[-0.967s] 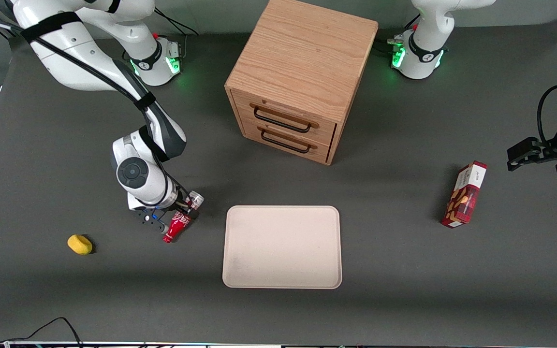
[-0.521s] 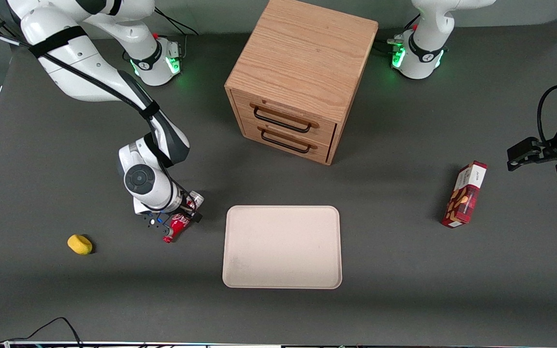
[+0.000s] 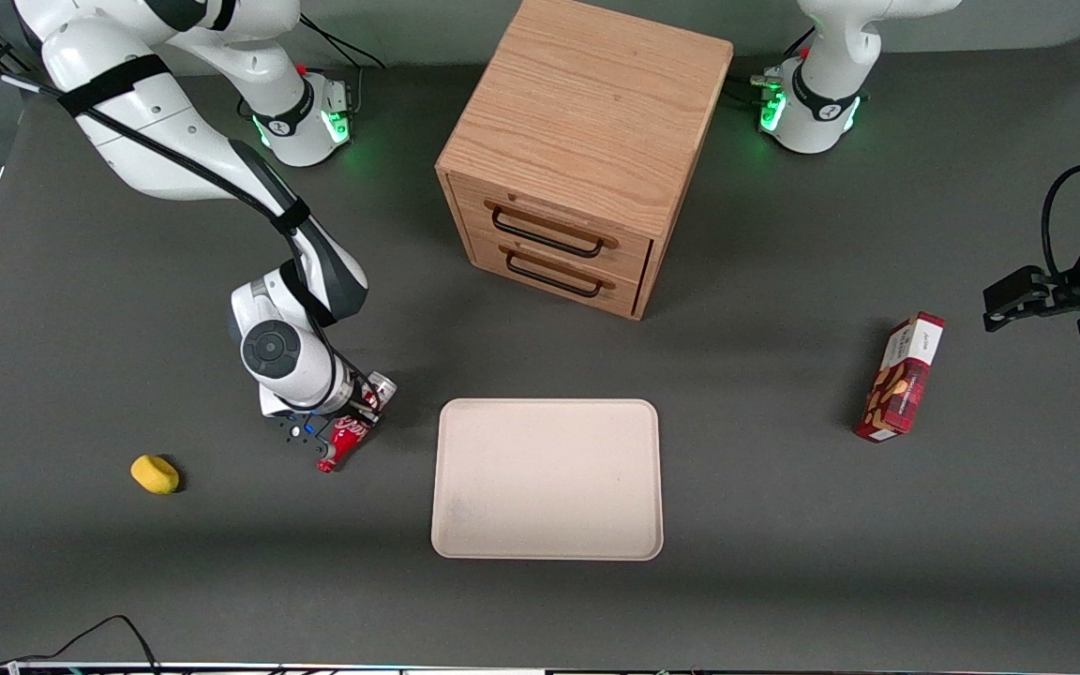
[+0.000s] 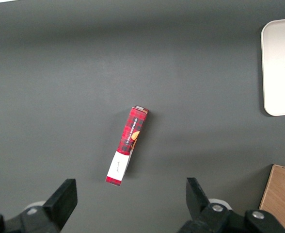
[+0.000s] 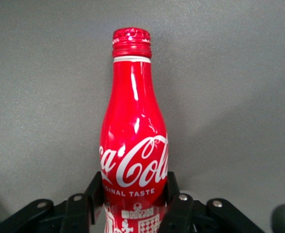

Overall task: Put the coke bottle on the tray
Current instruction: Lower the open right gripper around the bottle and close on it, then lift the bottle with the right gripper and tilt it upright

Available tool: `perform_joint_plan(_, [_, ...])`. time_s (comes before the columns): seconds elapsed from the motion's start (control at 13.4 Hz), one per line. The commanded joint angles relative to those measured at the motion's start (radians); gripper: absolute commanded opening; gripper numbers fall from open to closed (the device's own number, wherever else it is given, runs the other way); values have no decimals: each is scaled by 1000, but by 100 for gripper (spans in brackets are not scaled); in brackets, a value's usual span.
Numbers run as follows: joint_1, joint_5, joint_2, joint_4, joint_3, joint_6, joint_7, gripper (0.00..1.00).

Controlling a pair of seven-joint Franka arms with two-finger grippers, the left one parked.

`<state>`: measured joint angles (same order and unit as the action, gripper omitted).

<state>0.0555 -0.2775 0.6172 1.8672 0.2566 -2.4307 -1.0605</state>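
The coke bottle (image 3: 341, 441) lies on its side on the dark table, beside the tray toward the working arm's end, its red neck pointing nearer to the front camera. My right gripper (image 3: 353, 424) is down over its lower body. In the right wrist view the black fingers (image 5: 95, 191) press against both sides of the bottle (image 5: 133, 136) just below the white script, so the gripper (image 5: 134, 194) is shut on it. The cream-beige tray (image 3: 547, 478) lies flat with nothing on it; its corner also shows in the left wrist view (image 4: 283, 63).
A wooden two-drawer cabinet (image 3: 587, 159) stands farther from the front camera than the tray. A yellow lump (image 3: 155, 473) lies beside the bottle toward the working arm's end. A red snack box (image 3: 901, 380) lies toward the parked arm's end.
My gripper has come down over the bottle and its fingers have drawn in against the bottle's sides. The bottle has stayed in place on the table.
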Motion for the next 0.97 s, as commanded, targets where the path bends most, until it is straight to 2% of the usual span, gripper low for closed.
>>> perform_joint_plan(0.0, [0,-32,-5,-14,1,4,-39,0])
perform_joint_plan(0.22, [-3,-22,-75,-14,6,108,-36,0])
perform_joint_plan(0.45, [-41,6,-184,-23,73,232,-19,0])
perform_joint_plan(0.52, [-64,42,-230,-26,99,278,23,0])
perform_joint_plan(0.67, [-75,153,-334,-37,93,376,135,0])
perform_joint_plan(0.74, [-77,184,-377,-52,90,451,193,0])
perform_joint_plan(0.89, [-80,190,-401,-187,89,684,252,0])
